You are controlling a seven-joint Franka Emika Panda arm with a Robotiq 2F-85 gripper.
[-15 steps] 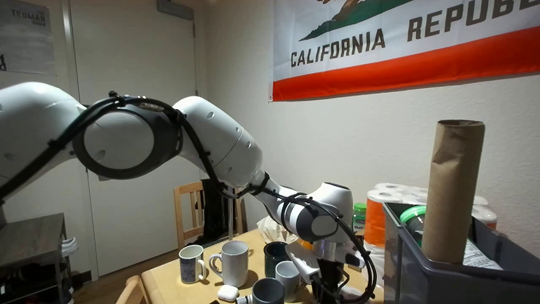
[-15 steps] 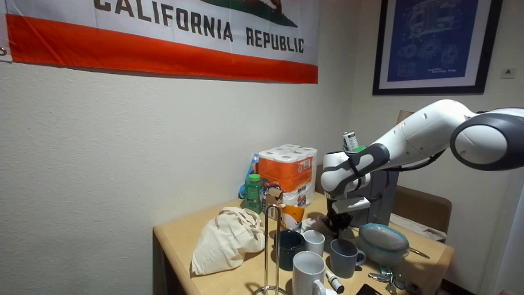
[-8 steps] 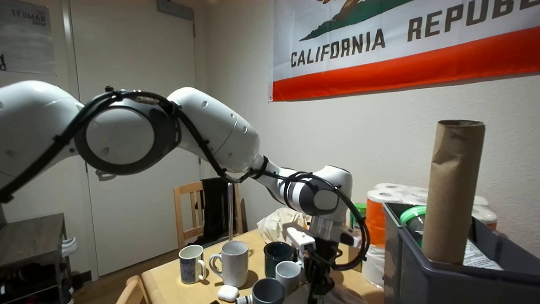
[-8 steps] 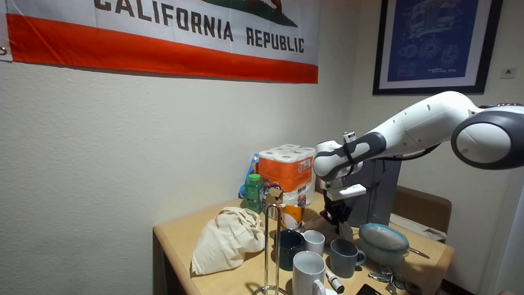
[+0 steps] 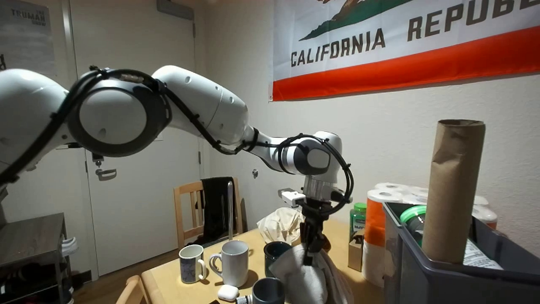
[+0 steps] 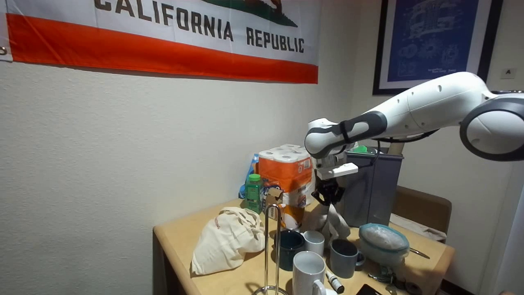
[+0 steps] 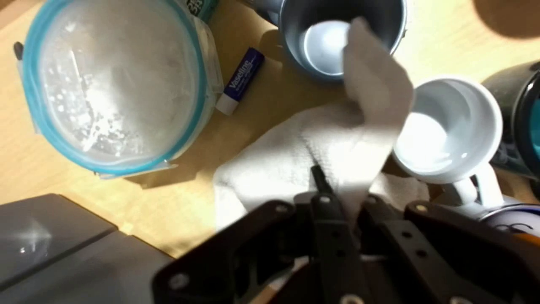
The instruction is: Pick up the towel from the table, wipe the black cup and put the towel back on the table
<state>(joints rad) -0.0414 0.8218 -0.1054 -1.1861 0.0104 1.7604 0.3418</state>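
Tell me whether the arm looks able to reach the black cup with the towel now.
Probably yes, if it comes over the top: the gripper holds the towel, and the black cup looks uncovered. A straight low path seems blocked by the small white mug standing between towel and cup.

The gripper (image 7: 349, 202) pinches a white towel (image 7: 337, 139), one raised fold partly hiding a grey mug (image 7: 322, 46) on the far side; at right, a white mug (image 7: 449, 126) and a dark cup (image 7: 509, 107); at left, a Vaseline stick (image 7: 241, 80) beside a blue-rimmed tub (image 7: 118, 84)
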